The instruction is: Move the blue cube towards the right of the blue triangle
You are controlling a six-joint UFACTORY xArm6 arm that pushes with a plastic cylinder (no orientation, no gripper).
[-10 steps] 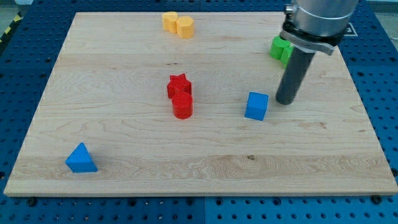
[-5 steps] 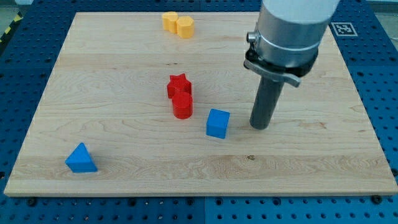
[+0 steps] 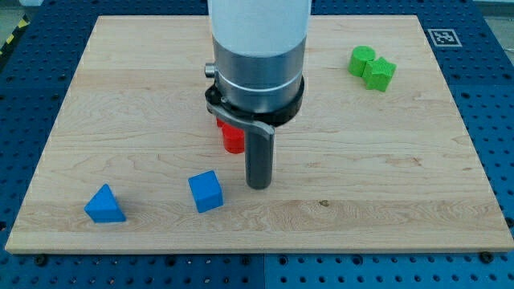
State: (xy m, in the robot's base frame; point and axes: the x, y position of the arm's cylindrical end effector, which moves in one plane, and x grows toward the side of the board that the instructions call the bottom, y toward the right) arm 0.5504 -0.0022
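Note:
The blue cube (image 3: 206,191) lies on the wooden board near the view's bottom, left of centre. The blue triangle (image 3: 104,204) lies further to the view's left, near the bottom left corner, with a gap between them. My tip (image 3: 258,185) rests on the board just to the right of the blue cube, a small gap apart. The arm's body hides the board above the tip.
A red block (image 3: 233,138) shows partly behind the rod, above the tip; its shape is hidden. Two green blocks (image 3: 372,68) lie together at the view's top right. The board's bottom edge (image 3: 257,249) runs below the blue blocks.
The blue cube has slid to the view's left and down, closer to the blue triangle. My tip has followed it leftward. The arm now covers the yellow blocks and most of the red ones.

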